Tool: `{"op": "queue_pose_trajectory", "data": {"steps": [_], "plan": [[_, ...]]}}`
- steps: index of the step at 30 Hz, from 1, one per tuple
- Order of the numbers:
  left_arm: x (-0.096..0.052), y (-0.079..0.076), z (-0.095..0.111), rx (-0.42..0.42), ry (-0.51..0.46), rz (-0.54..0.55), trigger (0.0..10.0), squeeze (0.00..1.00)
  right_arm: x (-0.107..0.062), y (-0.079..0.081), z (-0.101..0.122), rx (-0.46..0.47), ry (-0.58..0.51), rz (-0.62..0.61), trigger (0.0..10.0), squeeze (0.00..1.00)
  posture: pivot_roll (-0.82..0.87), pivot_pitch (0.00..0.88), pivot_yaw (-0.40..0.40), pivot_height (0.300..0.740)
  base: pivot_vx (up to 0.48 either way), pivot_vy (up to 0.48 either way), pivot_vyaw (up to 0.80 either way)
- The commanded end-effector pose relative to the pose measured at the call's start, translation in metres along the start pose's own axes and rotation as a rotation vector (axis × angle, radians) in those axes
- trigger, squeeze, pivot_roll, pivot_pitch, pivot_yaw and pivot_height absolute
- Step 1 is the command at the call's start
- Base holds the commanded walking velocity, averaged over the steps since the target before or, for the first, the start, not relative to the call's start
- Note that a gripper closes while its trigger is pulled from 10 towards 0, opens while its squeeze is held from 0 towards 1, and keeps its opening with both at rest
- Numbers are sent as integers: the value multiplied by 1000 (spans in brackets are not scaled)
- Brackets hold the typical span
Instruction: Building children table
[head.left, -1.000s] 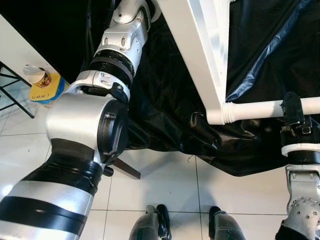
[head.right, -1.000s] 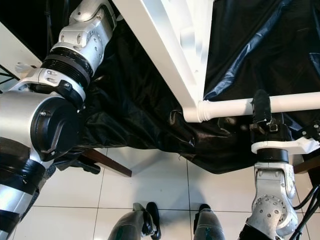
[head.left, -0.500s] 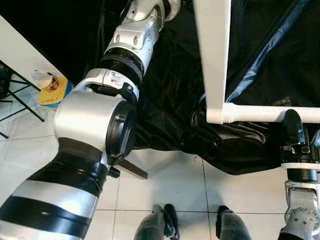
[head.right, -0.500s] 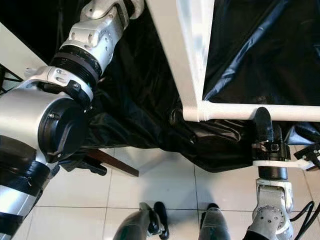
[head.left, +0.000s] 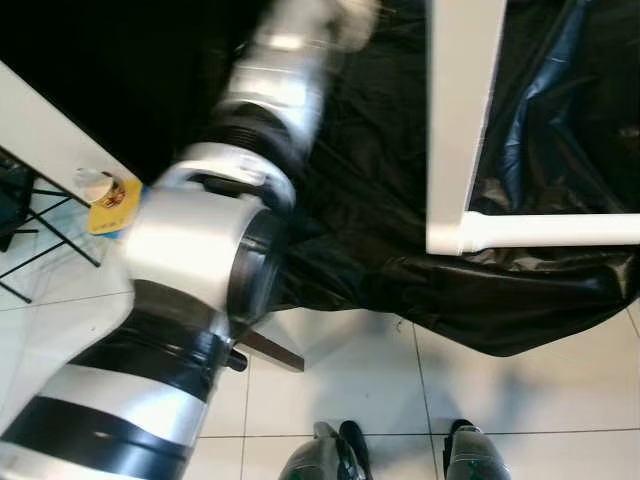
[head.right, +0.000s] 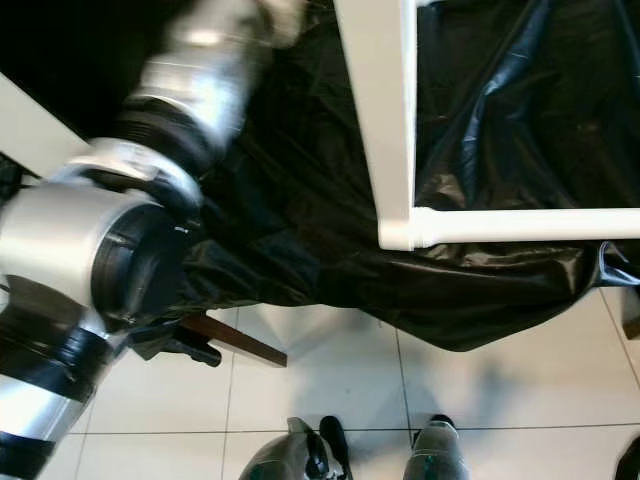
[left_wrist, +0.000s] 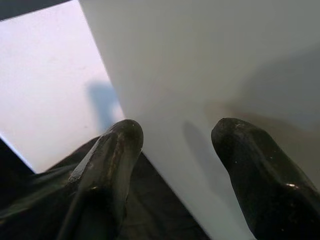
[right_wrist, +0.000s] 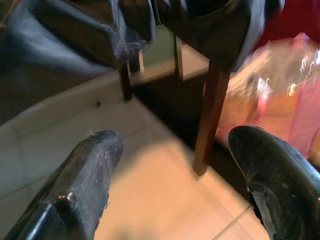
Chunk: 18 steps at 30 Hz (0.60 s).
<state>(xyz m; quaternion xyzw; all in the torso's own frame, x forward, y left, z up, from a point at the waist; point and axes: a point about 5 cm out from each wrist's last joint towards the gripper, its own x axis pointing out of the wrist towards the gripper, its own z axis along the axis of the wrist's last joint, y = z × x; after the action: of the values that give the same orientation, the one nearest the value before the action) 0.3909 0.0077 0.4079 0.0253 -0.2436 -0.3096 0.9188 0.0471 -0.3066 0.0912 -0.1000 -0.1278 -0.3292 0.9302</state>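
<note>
The big black sheet (head.left: 380, 250) covers the worktop and hangs down over its near edge. On it lies the white table frame (head.right: 380, 120), the thing being built. One white leg (head.right: 520, 226) already sits in the frame's near corner and sticks out sideways toward the robot's right. I count one frame and one leg in place. If there are other legs, they cannot be seen, so the job looks only partly done.

The left gripper (left_wrist: 175, 135) has its jaws apart, and a flat white part of the frame (left_wrist: 210, 65) is right in front of them. I cannot tell if they touch it.

The right gripper (right_wrist: 175, 165) also has its jaws apart, holding nothing. It hangs low over the tiled floor (right_wrist: 165, 200), well away from the frame. A brown wooden leg (right_wrist: 210, 115) of the worktop stands just beyond the jaws.

A yellow packet (head.left: 115, 195) lies far off on the floor.
</note>
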Motion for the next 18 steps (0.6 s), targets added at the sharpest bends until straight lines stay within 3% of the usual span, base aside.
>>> {"op": "queue_pose_trajectory", "data": {"steps": [1, 4, 6, 7, 8, 11, 12, 13, 16, 18], "plan": [[-2, 5, 0, 25, 7, -4, 10000, 0, -45, 78, 0, 266, 50, -263, 10000, 0, -192, 230, 307, 740, 0, 0, 0], [-2, 4, -1, 28, 9, -10, 10000, 0, -34, 79, 15, 241, -28, -244, 10000, 0, -198, 230, 307, 740, 0, 0, 0], [-1, 2, -2, 27, 11, -14, 10000, 0, 0, 84, 44, 225, -170, -220, 10000, 0, -205, 227, 298, 740, 0, 0, 0], [-1, 2, -2, 27, 11, -14, 10000, 0, 0, 84, 44, 225, -170, -220, 10000, 0, -205, 227, 298, 740, 0, 0, 0], [-1, 1, -3, 27, 13, -14, 10000, 0, 14, 88, 56, 211, -228, -206, 10000, 0, -205, 225, 292, 740, 0, 0, 0], [-1, 1, -4, 29, 15, -14, 10000, 0, 24, 91, 64, 208, -266, -198, 10000, 0, -205, 225, 291, 740, 0, 0, 0], [-2, 1, -6, 32, 19, -12, 10000, 0, 38, 98, 72, 217, -300, -162, 10000, 0, -197, 219, 268, 740, 0, 0, 0], [-2, 1, -6, 32, 19, -12, 10000, 0, 38, 98, 72, 217, -300, -162, 10000, 0, -197, 219, 268, 740, 0, 0, 0], [-6, 5, -15, 40, 37, -7, 10000, 0, 66, 113, 82, 246, -344, -69, 10000, 0, -183, 210, 239, 740, 0, 0, 0], [-8, 6, -17, 41, 43, -6, 10000, 0, 70, 116, 83, 251, -352, -57, 10000, 0, -177, 206, 231, 740, 0, 0, 0]]}}
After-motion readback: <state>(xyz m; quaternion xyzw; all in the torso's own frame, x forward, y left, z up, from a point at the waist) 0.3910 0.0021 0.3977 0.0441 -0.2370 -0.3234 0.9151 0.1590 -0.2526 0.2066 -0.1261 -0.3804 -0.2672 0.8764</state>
